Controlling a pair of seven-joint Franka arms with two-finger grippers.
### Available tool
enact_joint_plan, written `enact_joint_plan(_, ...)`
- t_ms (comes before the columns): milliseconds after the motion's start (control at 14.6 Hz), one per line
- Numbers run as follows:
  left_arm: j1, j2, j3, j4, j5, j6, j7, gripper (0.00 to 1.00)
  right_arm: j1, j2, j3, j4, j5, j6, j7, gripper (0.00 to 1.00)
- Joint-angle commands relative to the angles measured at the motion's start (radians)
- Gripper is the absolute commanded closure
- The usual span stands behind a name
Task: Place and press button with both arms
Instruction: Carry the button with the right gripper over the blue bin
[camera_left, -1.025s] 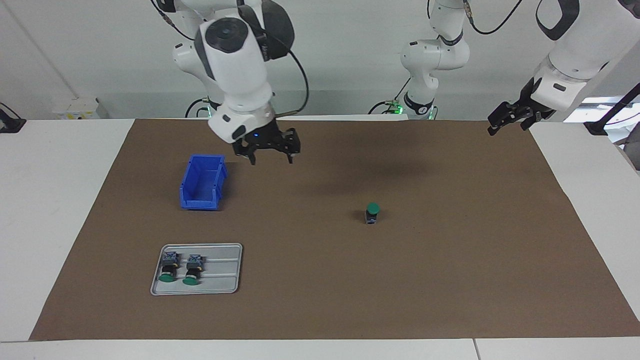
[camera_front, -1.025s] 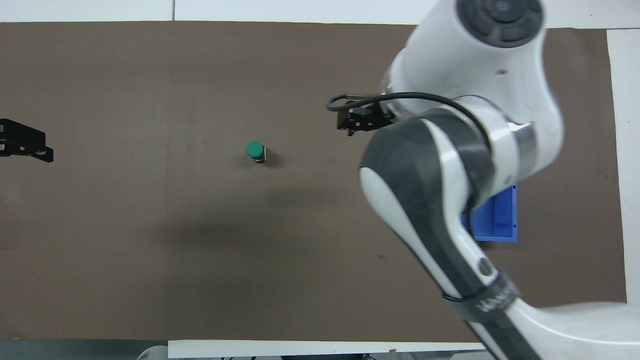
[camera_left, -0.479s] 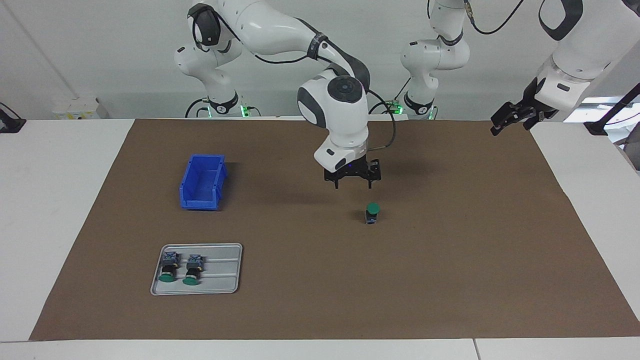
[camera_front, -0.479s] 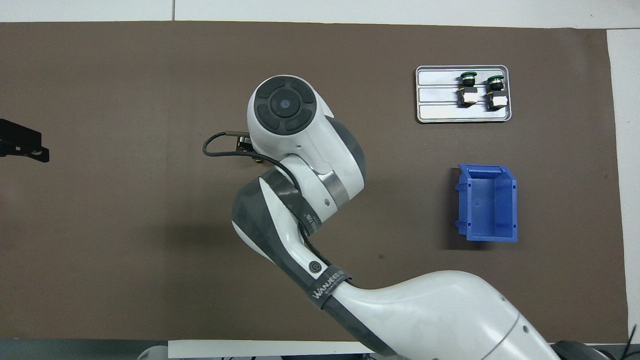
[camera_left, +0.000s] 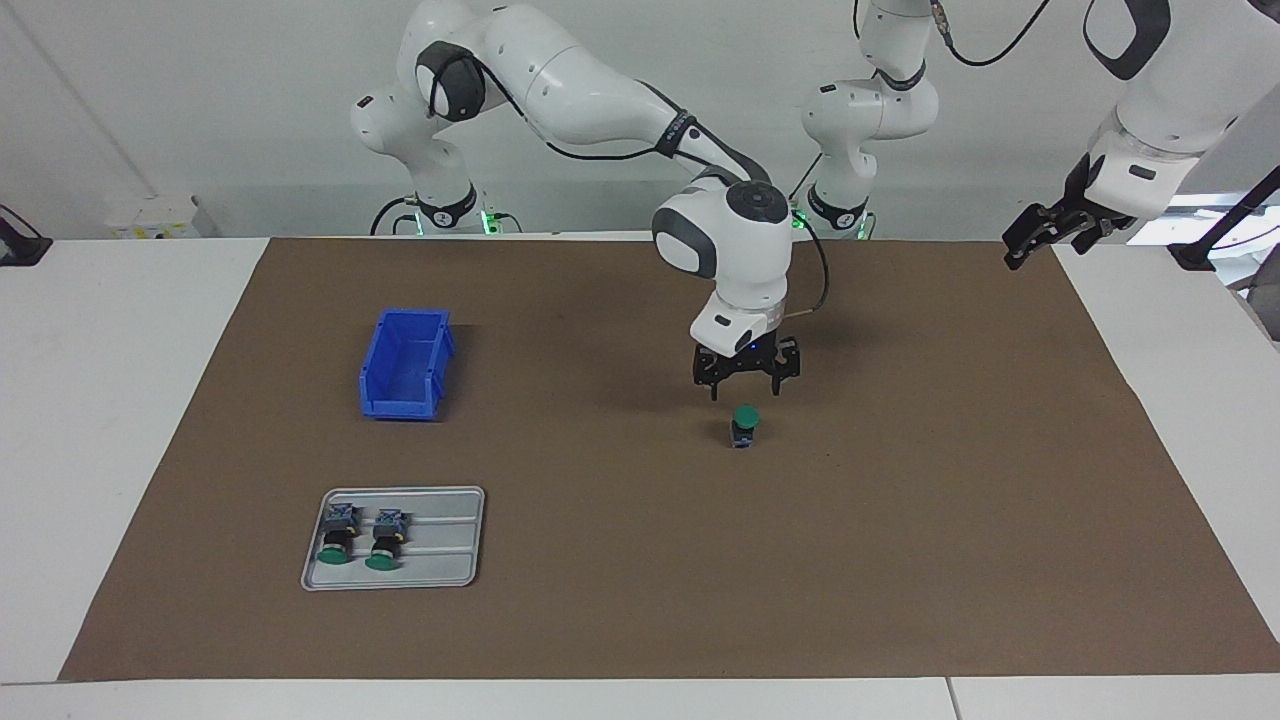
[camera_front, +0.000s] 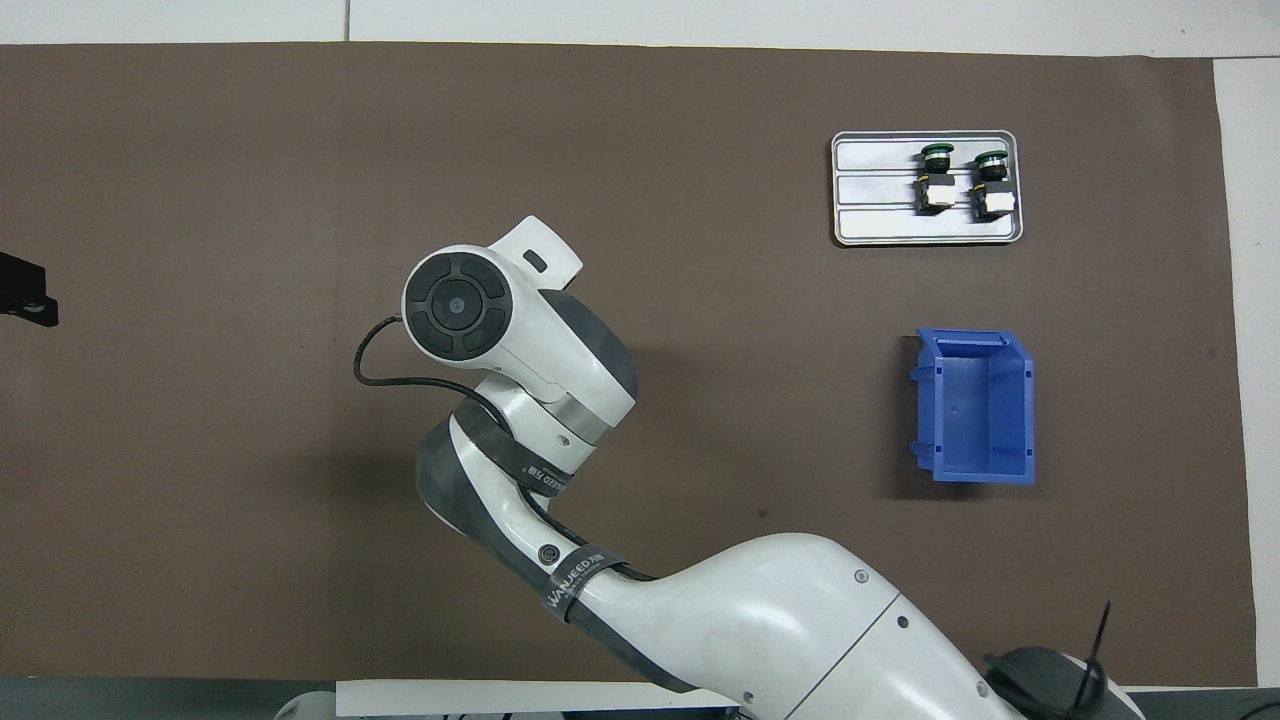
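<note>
Button (camera_left: 744, 427) stands upright mid-worktop (camera_left: 900, 560), green cap up. Right gripper (camera_left: 747, 381) hangs just above it, fingers wide, empty. Left gripper (camera_left: 1040, 233) waits at its own end, fingers wide. Button likely light, rigid, top-heavy; grip the boxy base, not the cap.

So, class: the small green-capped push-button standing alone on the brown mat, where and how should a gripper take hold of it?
Grip the green-capped push-button by its short black barrel under the round cap, coming straight down from above. It stands upright, cap on top, and the open right gripper hangs just over it, so probably no reorienting is needed.
</note>
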Motion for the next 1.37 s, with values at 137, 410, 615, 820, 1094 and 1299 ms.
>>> enact_joint_plan(137, 0.053, -0.011, -0.061, 0.005, 0.014, -0.008, 0.014, 0.0, -0.007, 0.076, 0.002, 0.012, -0.033, 0.079, 0.001, 0.01)
enact_joint_plan(410, 0.047, -0.002, -0.062, -0.001, 0.012, -0.008, 0.01, 0.0, -0.018, 0.079, 0.002, 0.01, -0.019, 0.1, -0.003, 0.39)
enact_joint_plan(615, 0.057, -0.002, -0.058, -0.001, 0.001, -0.005, 0.011, 0.0, -0.037, 0.08, 0.028, 0.013, -0.01, 0.093, -0.025, 1.0)
enact_joint_plan(820, 0.059, -0.002, -0.048, -0.001, -0.029, 0.001, 0.005, 0.0, -0.06, 0.076, 0.03, 0.021, -0.01, 0.067, -0.051, 1.0)
enact_joint_plan(1094, 0.059, -0.007, -0.045, -0.001, -0.037, -0.002, 0.002, 0.0, -0.232, -0.108, 0.031, -0.116, -0.002, -0.004, -0.354, 1.0)
enact_joint_plan(1299, 0.048, -0.008, -0.046, -0.001, -0.036, -0.002, 0.002, 0.0, -0.367, -0.338, 0.039, -0.386, 0.084, 0.004, -0.498, 1.0)
